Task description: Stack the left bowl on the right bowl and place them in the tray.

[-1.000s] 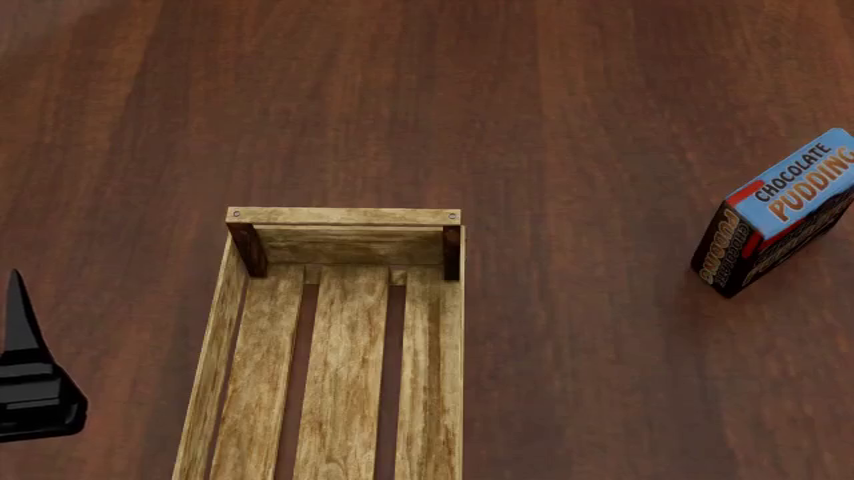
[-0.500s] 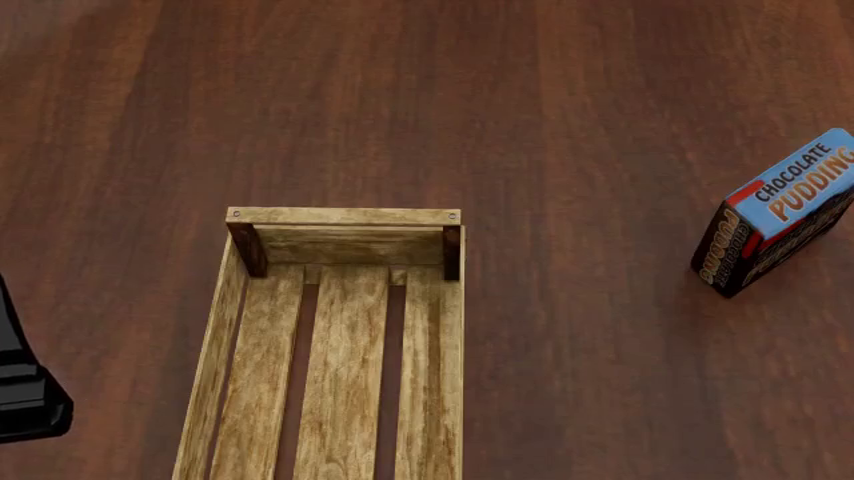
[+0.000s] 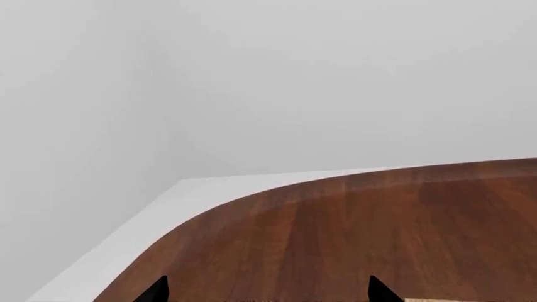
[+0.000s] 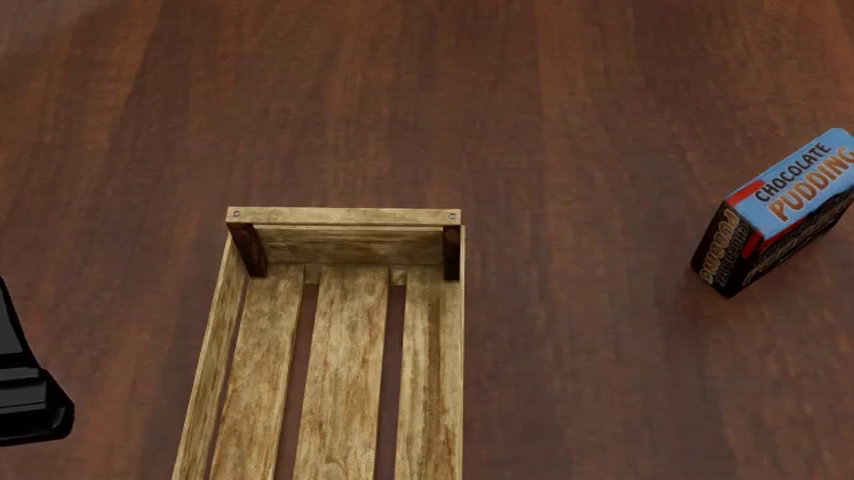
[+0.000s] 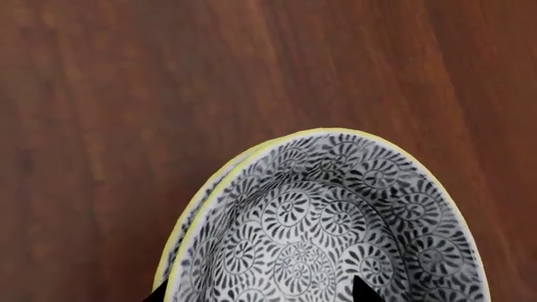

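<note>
**Right hand over the bowls, left hand off beside the tray**

Right hand (image 5: 256, 294) shows in its wrist view only as two dark fingertips at the frame edge, one (image 5: 157, 293) just outside the yellow rim and one (image 5: 363, 289) inside the bowl (image 5: 336, 214). With the tips set that far apart I read the hand as spread around the bowl's wall, though I cannot tell whether either tip touches it. The bowl is grey-white with a black spiral pattern and a yellow lip; along one side a second rim line sits just under the first, so two bowls look nested one in the other, resting on the dark wood desk (image 5: 126, 94). I cannot see these bowls from the head camera.

From the head view my left hand (image 4: 20, 390) is a black block at the left edge of the picture, beside the tray (image 4: 343, 216) and apart from it. Its wrist camera shows two dark fingertips (image 3: 155, 292) well apart with nothing between them, so that hand is spread. Beyond them I see the curved desk edge and pale wall.

The tray lies on the desk in the lower middle of the head view, its slatted bottom bare. A chocolate pudding box (image 4: 781, 210) stands tilted well off to its right.
</note>
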Robot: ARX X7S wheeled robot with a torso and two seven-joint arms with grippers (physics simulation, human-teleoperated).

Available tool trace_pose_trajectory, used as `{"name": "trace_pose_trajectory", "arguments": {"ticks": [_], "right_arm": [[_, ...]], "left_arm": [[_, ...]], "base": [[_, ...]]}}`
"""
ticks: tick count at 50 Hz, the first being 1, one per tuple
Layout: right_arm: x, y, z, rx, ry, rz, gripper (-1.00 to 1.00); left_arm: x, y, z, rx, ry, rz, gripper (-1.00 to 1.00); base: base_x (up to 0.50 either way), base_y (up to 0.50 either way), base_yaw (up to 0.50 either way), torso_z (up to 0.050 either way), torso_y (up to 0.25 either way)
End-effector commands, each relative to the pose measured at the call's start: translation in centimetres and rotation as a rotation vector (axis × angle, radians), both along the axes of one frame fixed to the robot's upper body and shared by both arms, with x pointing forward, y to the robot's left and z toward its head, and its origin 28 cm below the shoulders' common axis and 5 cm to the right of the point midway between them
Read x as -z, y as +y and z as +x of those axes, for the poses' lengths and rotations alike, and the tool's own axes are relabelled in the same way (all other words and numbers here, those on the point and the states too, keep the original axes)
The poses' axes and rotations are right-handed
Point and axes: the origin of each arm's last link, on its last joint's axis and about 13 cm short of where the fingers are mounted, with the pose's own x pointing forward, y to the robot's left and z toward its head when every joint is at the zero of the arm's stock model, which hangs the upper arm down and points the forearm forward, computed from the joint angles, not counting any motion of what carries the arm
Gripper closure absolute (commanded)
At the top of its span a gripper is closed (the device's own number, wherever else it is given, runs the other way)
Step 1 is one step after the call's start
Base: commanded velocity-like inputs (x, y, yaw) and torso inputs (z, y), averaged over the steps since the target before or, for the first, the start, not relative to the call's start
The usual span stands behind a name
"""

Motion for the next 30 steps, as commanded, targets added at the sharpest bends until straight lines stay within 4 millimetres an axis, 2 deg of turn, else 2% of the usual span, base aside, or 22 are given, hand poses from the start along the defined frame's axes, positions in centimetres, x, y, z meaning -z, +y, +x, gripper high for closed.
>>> {"name": "trace_pose_trajectory", "arguments": {"ticks": [1, 8, 21, 30], "right_arm": [[-0.5, 0.4, 0.1, -0.012, -0.017, 0.015, -1.00], [-1.5, 0.5, 0.3, -0.021, -0.040, 0.005, -1.00], [-1.9, 0.6, 0.4, -0.029, -0.053, -0.001, -1.00], [-1.8, 1.0, 1.1, -0.048, -0.051, 0.001, -1.00]], "left_arm": [[0.1, 0.0, 0.0, 0.001, 0.003, -0.001, -1.00], [0.3, 0.1, 0.0, 0.002, 0.004, -0.004, -1.00], [0.4, 0.2, 0.0, 0.001, 0.003, -0.008, -1.00], [0.3, 0.4, -0.1, -0.004, 0.002, -0.009, -1.00]], "base": [[0.00, 0.00, 0.00, 0.000, 0.000], [0.00, 0.00, 0.00, 0.000, 0.000], [0.00, 0.00, 0.00, 0.000, 0.000], [0.00, 0.00, 0.00, 0.000, 0.000]]}}
